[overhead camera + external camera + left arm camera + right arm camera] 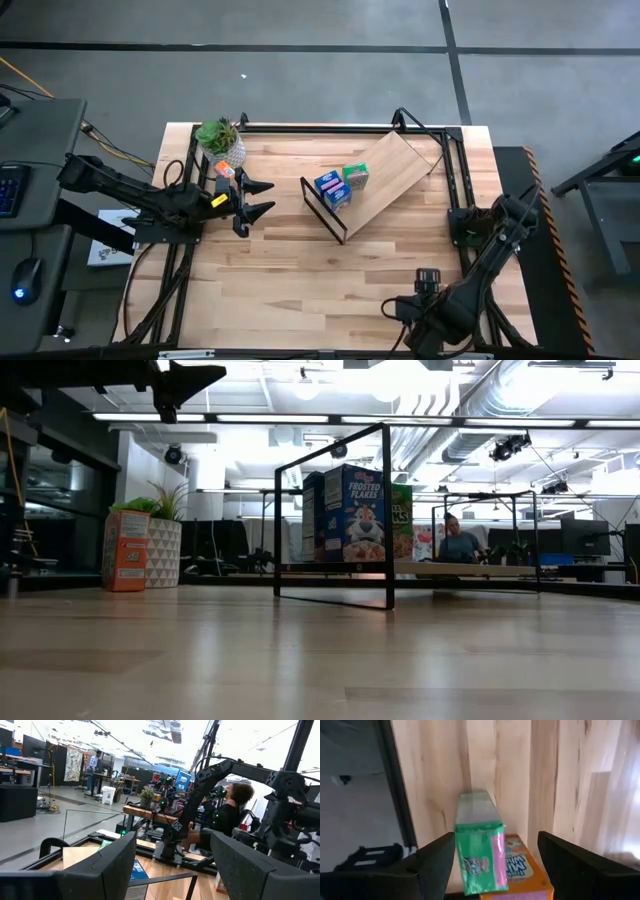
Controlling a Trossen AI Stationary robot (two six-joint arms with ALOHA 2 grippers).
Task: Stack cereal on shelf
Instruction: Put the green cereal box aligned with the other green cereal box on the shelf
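Note:
The shelf (385,180) lies slanted across the table's middle. Two blue cereal boxes (331,189) and a green one (355,177) stand on it; the low view shows the blue box (355,515) inside the black frame. An orange box (225,172) stands on the table by the plant pot. My right gripper (495,865), at the near right (425,290), points down and is open above another green box (479,845) and an orange box (522,870), which stand side by side on the tabletop. My left gripper (255,200) hovers open left of the shelf.
A potted plant (222,142) stands at the far left corner. A black metal frame (455,160) rims the table, and its rail (395,785) runs close beside the two boxes under my right gripper. Bare wood (290,280) spans the near middle. A person (227,815) sits beyond the table.

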